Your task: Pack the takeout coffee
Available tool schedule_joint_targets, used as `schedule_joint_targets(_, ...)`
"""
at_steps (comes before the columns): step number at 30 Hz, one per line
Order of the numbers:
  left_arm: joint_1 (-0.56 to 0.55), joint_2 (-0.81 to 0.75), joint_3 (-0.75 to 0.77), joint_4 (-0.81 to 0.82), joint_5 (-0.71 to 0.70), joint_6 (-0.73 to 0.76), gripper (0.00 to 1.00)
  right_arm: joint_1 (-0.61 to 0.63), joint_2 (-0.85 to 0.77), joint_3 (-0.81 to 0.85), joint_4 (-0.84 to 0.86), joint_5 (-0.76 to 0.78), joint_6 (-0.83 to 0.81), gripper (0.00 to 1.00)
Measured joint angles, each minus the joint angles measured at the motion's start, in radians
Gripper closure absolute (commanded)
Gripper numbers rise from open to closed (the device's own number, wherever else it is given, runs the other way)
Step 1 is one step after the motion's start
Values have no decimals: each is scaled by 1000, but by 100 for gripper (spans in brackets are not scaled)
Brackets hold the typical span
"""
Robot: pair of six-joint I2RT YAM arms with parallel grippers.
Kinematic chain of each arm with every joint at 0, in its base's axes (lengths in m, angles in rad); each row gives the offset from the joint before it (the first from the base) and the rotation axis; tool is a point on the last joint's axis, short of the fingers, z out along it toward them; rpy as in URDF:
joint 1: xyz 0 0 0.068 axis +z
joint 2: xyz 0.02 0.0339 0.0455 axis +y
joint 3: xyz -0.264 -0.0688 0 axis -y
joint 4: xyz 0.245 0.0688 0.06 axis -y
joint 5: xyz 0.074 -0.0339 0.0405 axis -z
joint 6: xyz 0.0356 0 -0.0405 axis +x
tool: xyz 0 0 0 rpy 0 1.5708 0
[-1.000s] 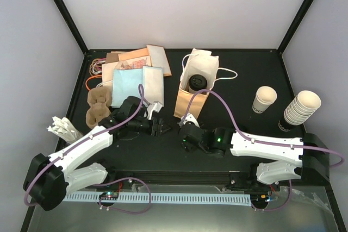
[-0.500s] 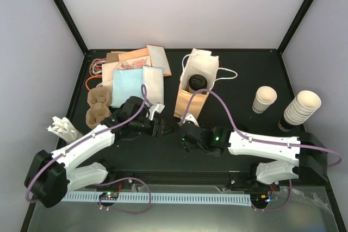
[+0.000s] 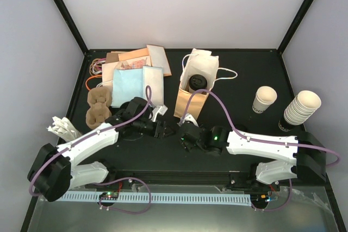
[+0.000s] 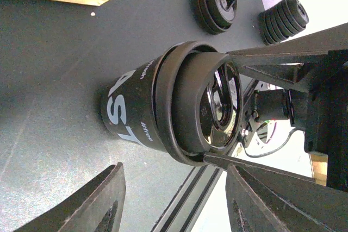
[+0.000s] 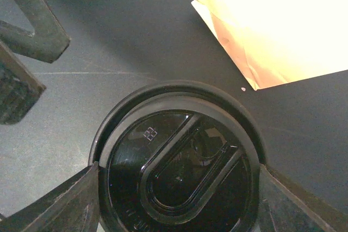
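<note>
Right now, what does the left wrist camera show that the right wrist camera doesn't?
Only the left wrist: the dark side of the takeout paper cup with its pale lettering, a loose round black plastic lid and a ribbed black stack beyond it. Only the right wrist: the cup's own round black plastic lid seen squarely from above, showing its raised oval moulding. Both: that cup gripped between the right fingers, the open left fingers, a tan paper bag and the black table.

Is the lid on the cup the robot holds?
On: the round black plastic lid covers the rim of the dark lettered paper cup.
</note>
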Motion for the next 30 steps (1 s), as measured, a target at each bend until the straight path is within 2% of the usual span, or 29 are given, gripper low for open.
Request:
schedule_joint_targets(6,-16,30,-2,30,14,-14,48,-5,1,0,0,-17,-4,27)
schedule_joint_targets(18,-47,126,-11,106,22,-51,58,-23,6,-7,17,-50,-8,27)
schedule_joint_targets(30,-47,216,-11,166,22,-76,63,-39,6,-11,18,-61,-18,27)
